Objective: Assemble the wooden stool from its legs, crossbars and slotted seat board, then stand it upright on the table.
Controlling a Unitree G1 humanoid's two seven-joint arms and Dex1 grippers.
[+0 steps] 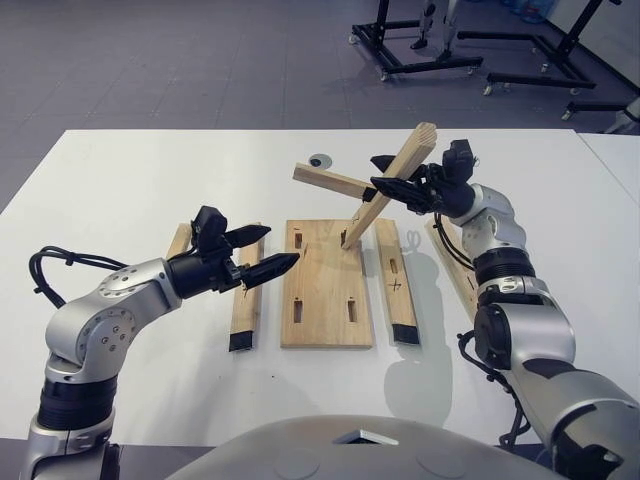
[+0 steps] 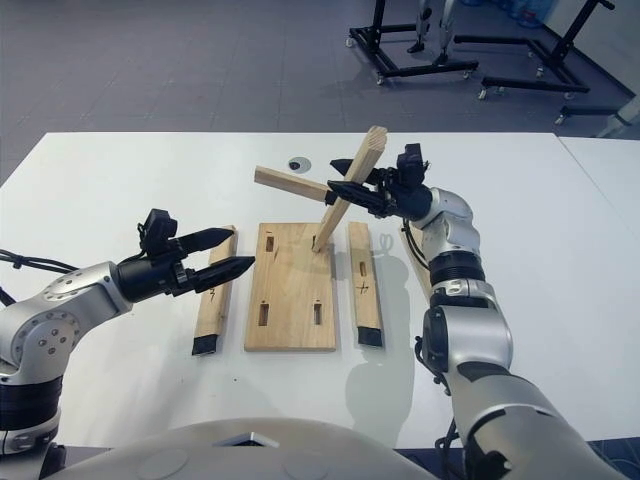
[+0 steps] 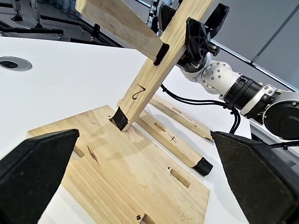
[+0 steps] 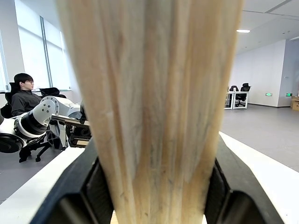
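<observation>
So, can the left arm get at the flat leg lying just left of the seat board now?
Probably yes: the open left end effector hovers right by that leg, and nothing stands between them.
</observation>
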